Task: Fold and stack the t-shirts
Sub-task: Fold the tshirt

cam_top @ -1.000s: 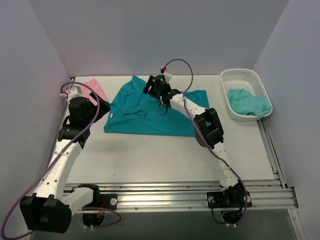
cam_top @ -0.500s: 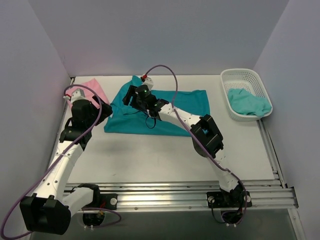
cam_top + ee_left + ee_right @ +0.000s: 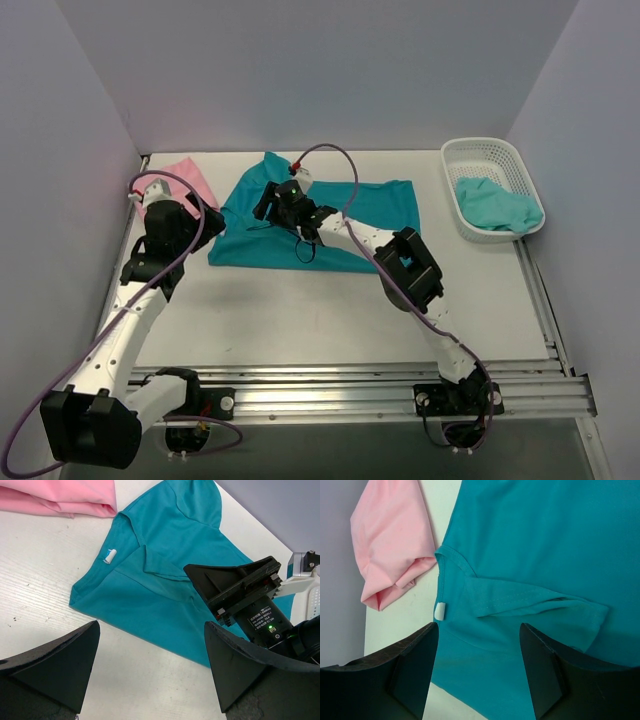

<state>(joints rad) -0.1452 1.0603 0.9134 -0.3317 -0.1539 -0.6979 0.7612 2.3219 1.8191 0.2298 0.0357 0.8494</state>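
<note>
The teal t-shirt [image 3: 245, 245] lies spread by the worktop's [image 3: 300, 320] back edge, one sleeve folded in. The pink t-shirt [image 3: 190, 178] sits folded in the back-left corner. The right fingers [image 3: 405, 675] hover open and empty above the folded teal sleeve, probably lining up the next fold's grip, while the left fingers [image 3: 55, 670] gape empty nearby.

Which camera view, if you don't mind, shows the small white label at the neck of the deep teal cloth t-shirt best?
The right wrist view: the small white label appears large and clear at the neck of the deep teal cloth t-shirt. The left wrist view shows it smaller; the top view shows barely a speck.
</note>
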